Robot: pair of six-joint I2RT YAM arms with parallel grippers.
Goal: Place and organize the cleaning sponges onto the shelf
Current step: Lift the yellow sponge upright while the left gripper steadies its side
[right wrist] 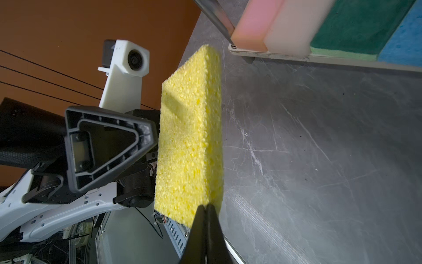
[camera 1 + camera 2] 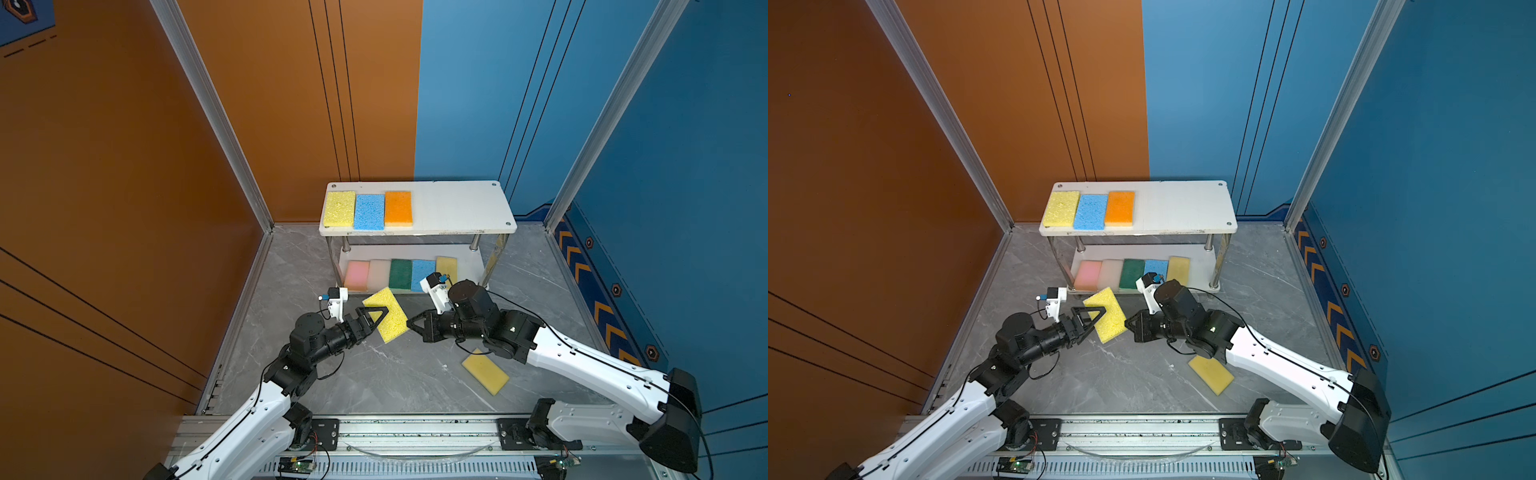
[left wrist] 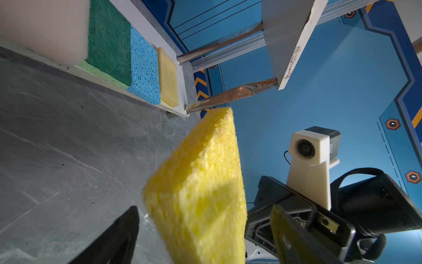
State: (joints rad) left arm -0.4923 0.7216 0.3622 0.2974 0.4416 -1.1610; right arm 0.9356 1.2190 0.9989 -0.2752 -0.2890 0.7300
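While the left arm [image 2: 249,419] and right arm [image 2: 590,361] reach inward before the shelf [image 2: 415,231], the right gripper [image 2: 410,323] pinches a corner of the bright yellow sponge [image 2: 395,321] (tilted, off the floor [image 2: 374,374]); the left gripper [image 2: 381,316] has its jaws apart astride it. Three sponges [image 2: 369,212] lie on the top board [image 2: 457,208], five on the lower board [image 2: 469,266], and one pale yellow sponge [image 2: 485,371] on the floor.

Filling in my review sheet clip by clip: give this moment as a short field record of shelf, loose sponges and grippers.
top board: yellow sponge, blue sponge, orange sponge, in a row at left end
lower board: pink sponge, off-white sponge, green sponge, second blue sponge, pale yellow sponge
tabletop: loose pale sponge, flat
in air: bright yellow sponge
right gripper: shut on bright yellow sponge's corner
left gripper: open, jaws straddling it
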